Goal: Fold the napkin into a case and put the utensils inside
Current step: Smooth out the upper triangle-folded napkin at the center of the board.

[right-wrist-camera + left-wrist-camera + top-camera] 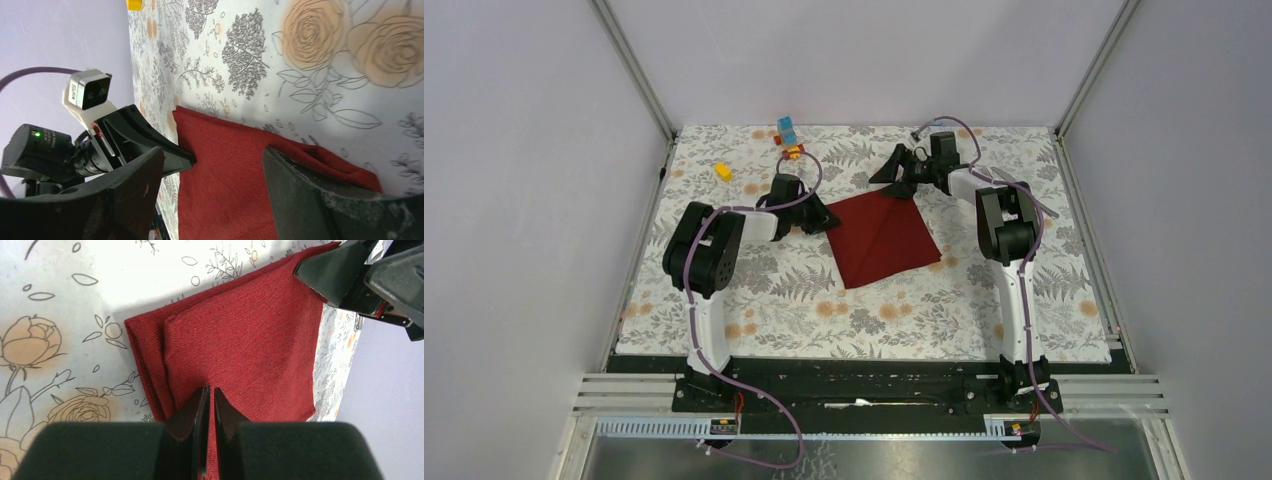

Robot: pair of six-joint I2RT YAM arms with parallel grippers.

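Two napkin (250, 340) layers, clearest left wrist; left end effector (210, 394) shut on top of it, right end effector (214, 152) agape.

Floral table (824, 320), folded maroon napkin (882, 238) mid-table, toy blocks (787, 130) (blue, orange, yellow) at back

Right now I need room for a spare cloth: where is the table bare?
Bare: the near strip of table between the napkin and arm bases. Crowded: left gripper and right gripper at the napkin, toy blocks far left.

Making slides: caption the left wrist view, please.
Left gripper jaws shut on top of the folded napkin; right gripper at its far corner.
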